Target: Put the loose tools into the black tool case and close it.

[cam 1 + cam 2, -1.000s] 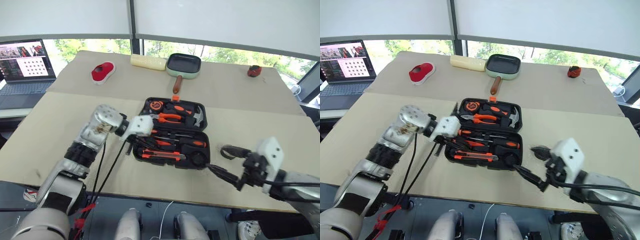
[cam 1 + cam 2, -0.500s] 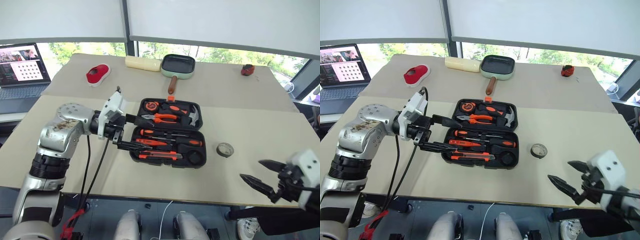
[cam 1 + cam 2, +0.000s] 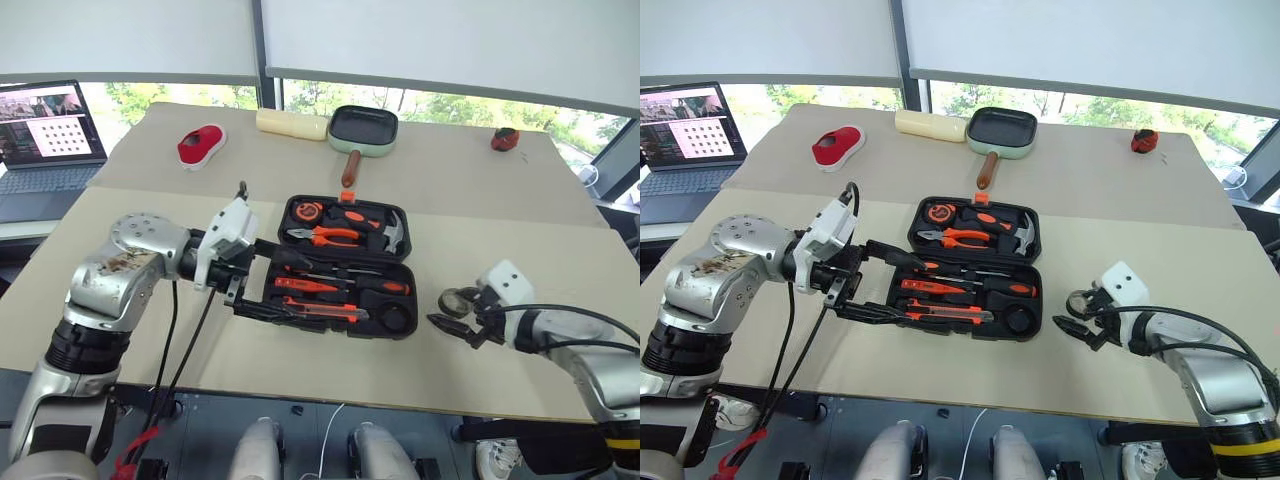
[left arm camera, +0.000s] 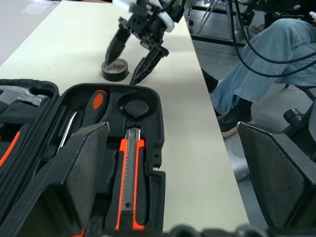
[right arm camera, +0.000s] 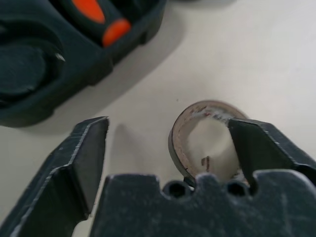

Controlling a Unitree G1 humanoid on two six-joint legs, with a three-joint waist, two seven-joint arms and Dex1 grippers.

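Both claws spread; right claw (image 5: 163, 163) straddles tape roll (image 5: 207, 136) wall, one finger inside.

This is looking like a robotics lab or test room in an office building. A wide tan counter (image 3: 500, 190) is standing before a row of large windows with pale roller blinds (image 3: 450, 45) pulled partway down. An open laptop (image 3: 48, 135) is sitting at one end, showing camera feeds and a dot grid. A seated person's jeans-clad legs (image 4: 252, 64) and loose black cables are showing beside the counter.
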